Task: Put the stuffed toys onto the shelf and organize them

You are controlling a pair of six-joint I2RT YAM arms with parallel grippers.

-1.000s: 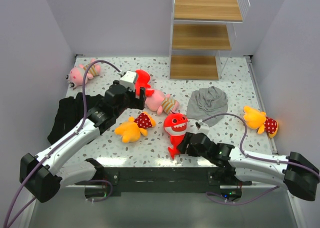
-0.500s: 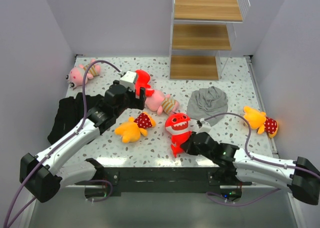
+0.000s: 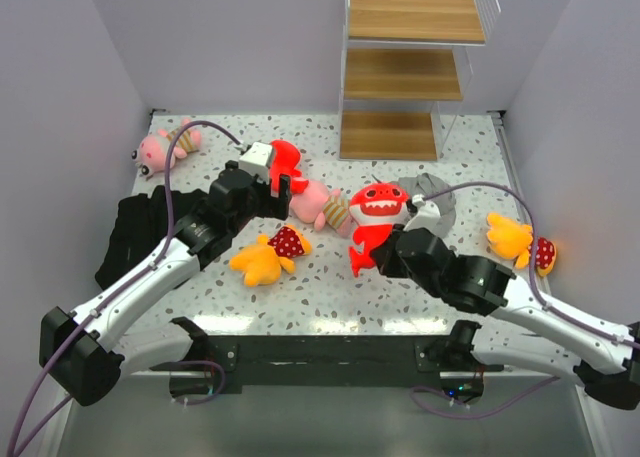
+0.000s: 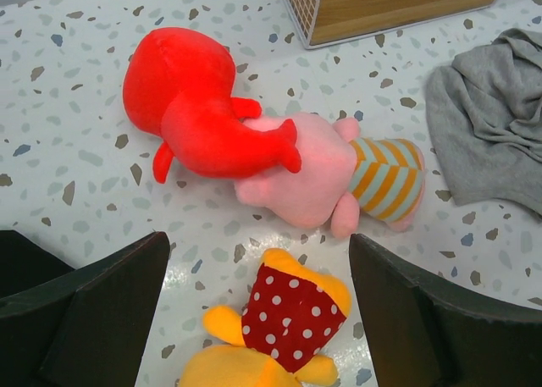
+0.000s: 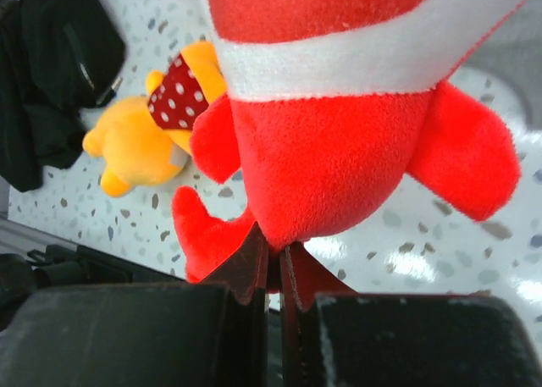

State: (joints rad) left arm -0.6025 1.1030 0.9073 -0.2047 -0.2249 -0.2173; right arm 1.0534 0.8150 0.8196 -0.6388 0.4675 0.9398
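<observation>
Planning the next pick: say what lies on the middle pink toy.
A red plush toy lies across the head end of the pink toy. Its body and striped shirt show; its face is hidden.

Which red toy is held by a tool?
The toothy red-and-white toy, pinched by the right tool; the other red toy lies free against a pink toy.

My left arm (image 3: pixel 150 272) reaches forward and inward from its base, wrist tipped down. Left gripper (image 3: pixel 282 185) hovers with jaws spread wide, and both fingers (image 4: pixel 93 311) sit at the sides of the wrist view, gripping nothing. My right arm (image 3: pixel 545 312) runs forward and inward, elbow low. Right gripper (image 5: pixel 273 273) has its jaws pressed together, pinching the bottom of the red toy (image 5: pixel 330 141), which sticks out ahead of the fingertips.
</observation>
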